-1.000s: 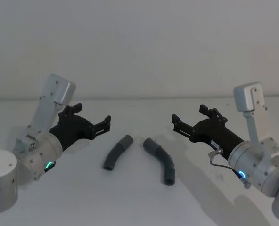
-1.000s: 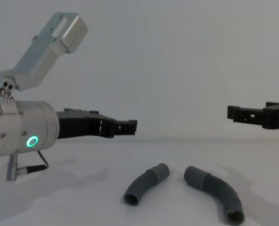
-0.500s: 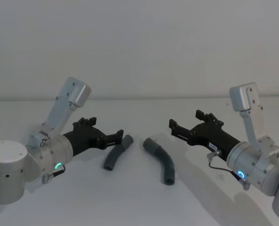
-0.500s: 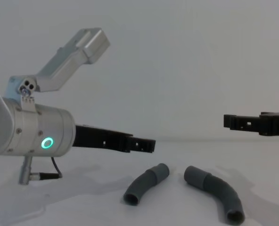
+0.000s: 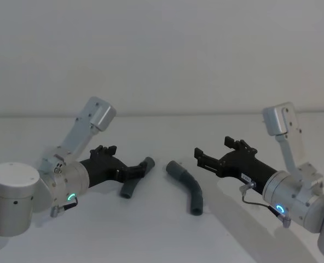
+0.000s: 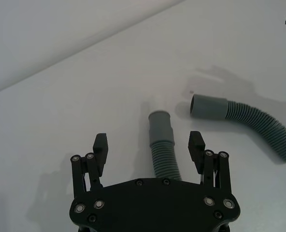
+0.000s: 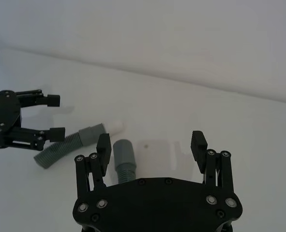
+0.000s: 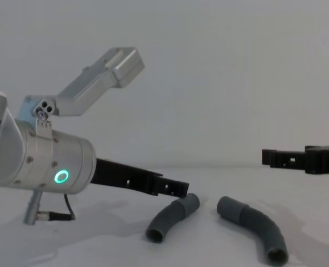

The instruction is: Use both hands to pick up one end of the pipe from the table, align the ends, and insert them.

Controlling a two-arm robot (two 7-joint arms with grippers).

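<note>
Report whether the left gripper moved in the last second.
Yes: left gripper has come forward and down to the unmoved left pipe piece, open fingers straddling it.

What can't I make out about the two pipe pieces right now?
Left wrist view: rear end of the left curved dark grey plastic pipe piece, behind the open black left gripper.
Right wrist view: most of the right grey pipe piece, behind the open black right gripper.

ribbed matt grey plastic pipe (image 6: 259, 123), smooth matt white table (image 5: 151, 230)
</note>
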